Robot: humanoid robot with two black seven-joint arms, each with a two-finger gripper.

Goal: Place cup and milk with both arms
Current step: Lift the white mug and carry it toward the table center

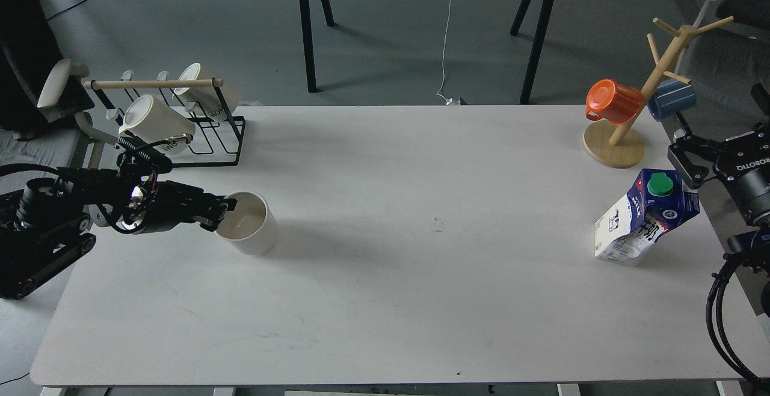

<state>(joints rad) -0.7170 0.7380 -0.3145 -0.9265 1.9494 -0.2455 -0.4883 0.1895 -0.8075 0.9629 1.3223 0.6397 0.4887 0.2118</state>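
Note:
The cup (251, 233), a plain white mug with a cream inside, stands on the white table (385, 300) at the left. My left gripper (220, 212) reaches in from the left and is shut on the cup's left rim; the handle is hidden behind the fingers. The milk (645, 218), a blue and white carton with a green cap, stands tilted at the right. My right gripper (683, 161) is open, just right of and behind the carton's top, apart from it.
A black wire rack (224, 143) with two cream mugs stands at the back left, close behind my left arm. A wooden mug tree (613, 143) with an orange mug (613, 101) and a blue mug (671, 99) stands at the back right, behind the milk.

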